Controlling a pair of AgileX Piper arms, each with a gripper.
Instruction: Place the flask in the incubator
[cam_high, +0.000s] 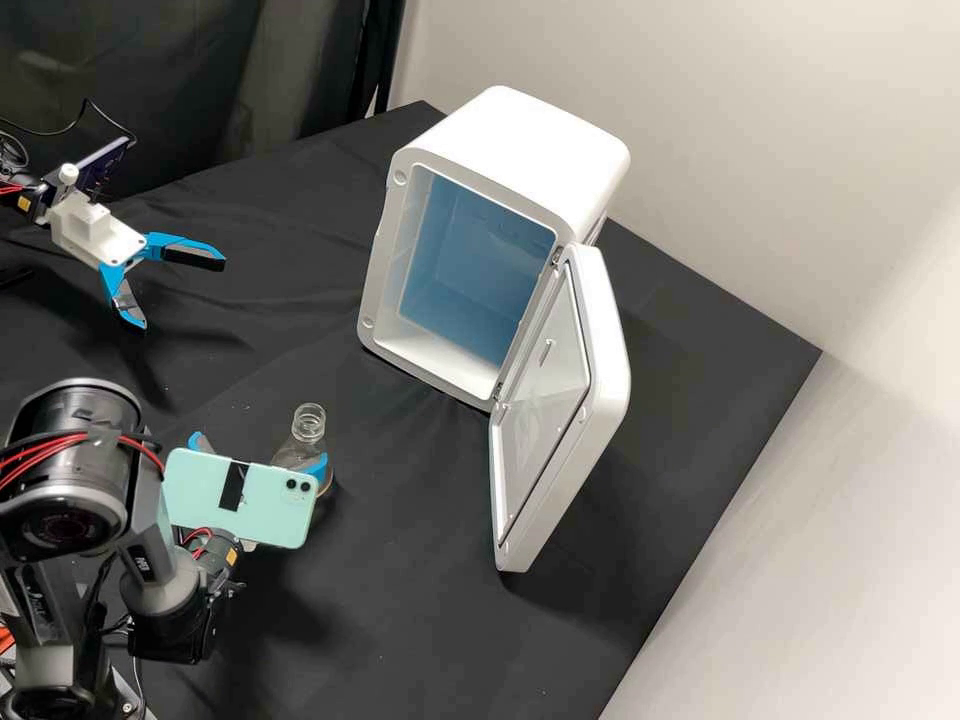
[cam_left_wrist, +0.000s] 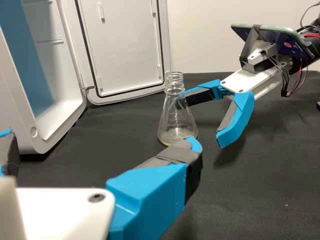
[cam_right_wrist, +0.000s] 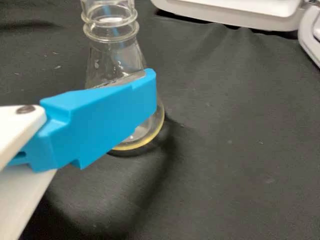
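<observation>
Grasp stage: right gripper (cam_left_wrist: 205, 120), fingers spread, close beside upright flask (cam_left_wrist: 176, 117) before open incubator (cam_high: 500, 160); next needs closing, then lifting inside.

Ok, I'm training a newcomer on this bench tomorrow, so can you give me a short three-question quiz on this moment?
1. True or false: the door of the incubator is shut.
2. Where is the flask? A) inside the incubator. B) upright on the bench. C) lying on its side on top of the incubator.
3. Which arm has its fingers right at the flask?

Key
1. False: the door hangs wide open.
2. B.
3. The right arm. The right arm's fingers are open beside the flask, and the left arm's fingers are open well away from it.
</observation>
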